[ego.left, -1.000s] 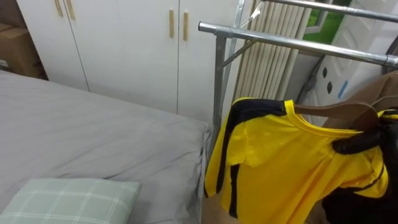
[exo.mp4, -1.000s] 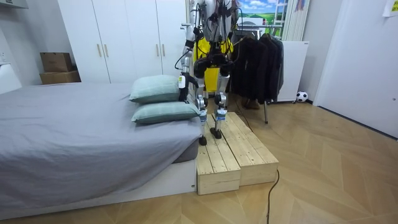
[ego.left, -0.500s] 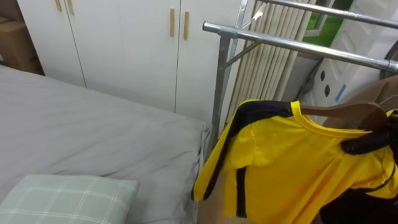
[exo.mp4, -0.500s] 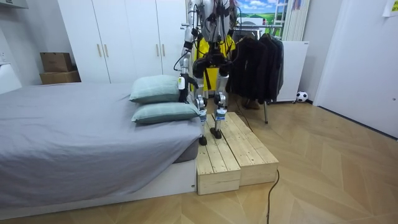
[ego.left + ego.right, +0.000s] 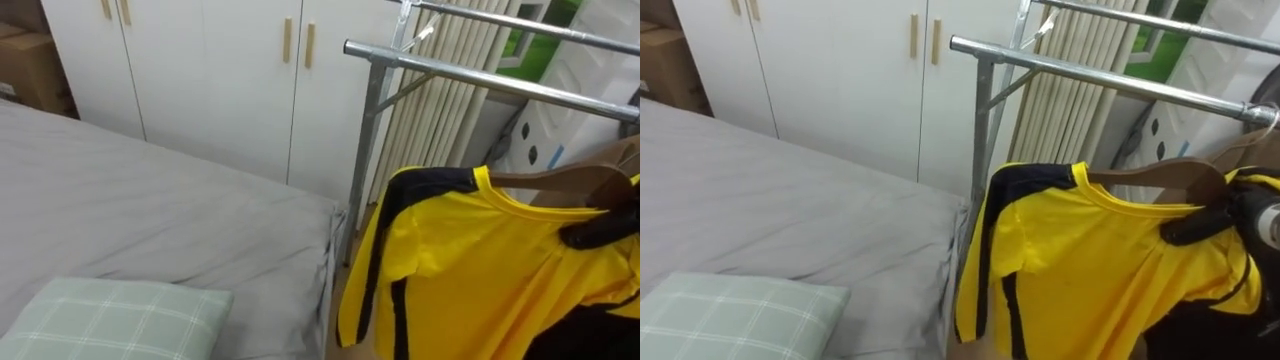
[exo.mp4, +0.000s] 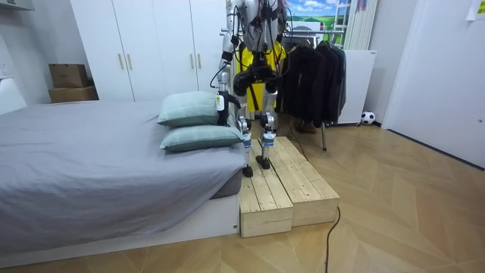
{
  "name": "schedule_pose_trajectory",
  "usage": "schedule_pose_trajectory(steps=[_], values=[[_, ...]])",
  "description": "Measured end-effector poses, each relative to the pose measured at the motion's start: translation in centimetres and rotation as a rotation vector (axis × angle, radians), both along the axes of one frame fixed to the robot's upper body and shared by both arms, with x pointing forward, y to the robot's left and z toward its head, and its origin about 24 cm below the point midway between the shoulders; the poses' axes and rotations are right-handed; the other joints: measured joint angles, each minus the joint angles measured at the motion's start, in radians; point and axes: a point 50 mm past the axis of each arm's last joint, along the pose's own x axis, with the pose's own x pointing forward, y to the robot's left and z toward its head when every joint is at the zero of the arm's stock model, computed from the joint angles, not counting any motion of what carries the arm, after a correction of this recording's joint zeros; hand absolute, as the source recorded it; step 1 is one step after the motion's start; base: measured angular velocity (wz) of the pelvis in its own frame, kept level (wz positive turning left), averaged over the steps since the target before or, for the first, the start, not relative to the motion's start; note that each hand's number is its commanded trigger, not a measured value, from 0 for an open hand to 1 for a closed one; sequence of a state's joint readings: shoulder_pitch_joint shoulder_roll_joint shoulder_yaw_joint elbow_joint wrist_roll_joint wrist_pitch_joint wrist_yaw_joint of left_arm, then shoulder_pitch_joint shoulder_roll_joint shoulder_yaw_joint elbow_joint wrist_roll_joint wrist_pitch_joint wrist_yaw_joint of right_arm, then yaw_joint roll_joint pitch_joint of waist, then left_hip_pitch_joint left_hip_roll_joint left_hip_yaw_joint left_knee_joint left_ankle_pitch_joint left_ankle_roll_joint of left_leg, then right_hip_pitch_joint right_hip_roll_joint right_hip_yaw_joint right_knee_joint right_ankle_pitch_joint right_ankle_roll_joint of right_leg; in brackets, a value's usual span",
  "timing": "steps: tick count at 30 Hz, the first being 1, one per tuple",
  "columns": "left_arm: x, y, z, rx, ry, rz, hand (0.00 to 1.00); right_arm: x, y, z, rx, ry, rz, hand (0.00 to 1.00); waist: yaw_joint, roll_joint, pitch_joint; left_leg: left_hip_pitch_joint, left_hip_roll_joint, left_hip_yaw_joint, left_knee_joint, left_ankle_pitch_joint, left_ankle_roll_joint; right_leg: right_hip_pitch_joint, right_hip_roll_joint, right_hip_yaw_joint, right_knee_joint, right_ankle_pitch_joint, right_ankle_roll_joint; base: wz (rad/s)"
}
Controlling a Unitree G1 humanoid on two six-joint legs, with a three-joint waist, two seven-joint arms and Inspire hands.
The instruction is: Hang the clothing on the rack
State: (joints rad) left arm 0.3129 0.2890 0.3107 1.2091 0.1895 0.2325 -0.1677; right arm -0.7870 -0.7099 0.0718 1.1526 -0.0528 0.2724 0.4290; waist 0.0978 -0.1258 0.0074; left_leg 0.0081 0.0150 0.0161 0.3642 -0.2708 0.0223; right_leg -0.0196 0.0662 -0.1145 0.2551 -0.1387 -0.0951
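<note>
Partly cut off, the right hand [image 5: 1202, 225] clasps hanger [image 5: 1150, 178] and yellow shirt [image 5: 1080, 270].

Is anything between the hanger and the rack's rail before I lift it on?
Nothing visible does. The wooden hanger with the yellow shirt, held in the right hand, sits just below a bare stretch of the rail. Some dark clothes hang further along, toward the room view's right.

One yellow shirt [image 5: 470, 270], one wooden hanger [image 5: 560, 182], one rack [image 5: 480, 78], two pillows [image 6: 189, 108] (both green).
</note>
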Motion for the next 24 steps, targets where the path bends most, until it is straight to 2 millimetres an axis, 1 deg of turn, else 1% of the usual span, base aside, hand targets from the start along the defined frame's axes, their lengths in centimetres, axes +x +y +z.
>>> schedule_pose_trajectory(steps=[2, 3, 8, 14, 18, 19, 21, 23, 24], values=[[0.1, -0.1, -0.1, -0.003, 0.001, 0.002, 0.0, 0.0, -0.1, 0.0, -0.022, 0.01, 0.004, 1.0, -0.001, 0.007, -0.0005, -0.008, 0.002, 0.001, 0.012, -0.003, 0.0, 0.002, 0.0, -0.005, -0.002, 0.002, 0.0, 0.08], [0.1, -0.2, -0.1, -0.006, 0.001, 0.003, 0.0, -0.1, -0.1, 0.0, -0.029, 0.013, 0.005, 1.0, -0.006, 0.012, -0.0022, -0.013, 0.004, 0.001, 0.019, -0.006, 0.001, 0.003, 0.0, -0.012, -0.002, 0.002, 0.0, 0.11], [0.2, -0.2, -0.1, -0.005, -0.001, -0.001, 0.0, -0.1, -0.2, 0.0, -0.026, 0.009, 0.001, 1.0, -0.011, 0.015, -0.0027, -0.011, 0.004, -0.009, 0.014, -0.005, 0.0, 0.01, -0.001, -0.023, -0.003, -0.001, -0.002, 0.08], [0.5, 0.0, -0.1, 0.013, -0.001, -0.025, 0.0, 0.0, -0.1, 0.2, -0.026, -0.004, 0.018, 1.0, -0.015, 0.014, -0.0025, -0.003, 0.005, -0.026, 0.01, -0.005, -0.008, 0.023, 0.001, -0.042, -0.015, -0.008, -0.007, 0.1], [0.8, 0.2, 0.0, 0.031, 0.0, -0.055, 0.0, 0.6, 0.6, 0.8, -0.033, -0.021, 0.08, 1.0, -0.022, 0.005, -0.0013, -0.005, 0.003, -0.039, -0.005, 0.004, -0.019, 0.025, -0.003, -0.059, -0.011, -0.014, -0.015, 0.13], [1.1, 0.3, 0.0, 0.04, 0.0, -0.079, 0.0, 0.7, 0.8, 1.0, -0.032, -0.028, 0.091, 1.0, -0.027, 0.0, -0.0014, -0.01, 0.003, -0.047, -0.003, 0.006, -0.023, 0.024, -0.005, -0.072, -0.012, -0.018, -0.017, 0.27], [1.5, 0.7, 0.2, 0.061, -0.004, -0.129, 0.0, 0.7, 0.9, 0.9, -0.041, -0.034, 0.11, 1.0, -0.034, -0.013, -0.0022, -0.015, 0.004, -0.046, -0.003, 0.014, -0.029, 0.025, -0.009, -0.096, -0.017, -0.022, -0.021, 0.42], [1.9, 0.9, 0.3, 0.076, -0.003, -0.169, 0.0, 0.6, 1.1, 0.7, -0.056, -0.038, 0.138, 1.0, -0.031, -0.017, -0.0032, -0.016, 0.007, -0.047, -0.002, 0.016, -0.032, 0.031, -0.011, -0.119, -0.025, -0.027, -0.024, 0.43], [2.2, 1.0, 0.3, 0.083, -0.009, -0.179, 0.0, 0.4, 1.2, 0.5, -0.067, -0.034, 0.152, 1.0, -0.034, -0.017, -0.0035, -0.016, 0.008, -0.046, -0.002, 0.017, -0.035, 0.042, -0.013, -0.139, -0.038, -0.028, -0.024, 0.49]])
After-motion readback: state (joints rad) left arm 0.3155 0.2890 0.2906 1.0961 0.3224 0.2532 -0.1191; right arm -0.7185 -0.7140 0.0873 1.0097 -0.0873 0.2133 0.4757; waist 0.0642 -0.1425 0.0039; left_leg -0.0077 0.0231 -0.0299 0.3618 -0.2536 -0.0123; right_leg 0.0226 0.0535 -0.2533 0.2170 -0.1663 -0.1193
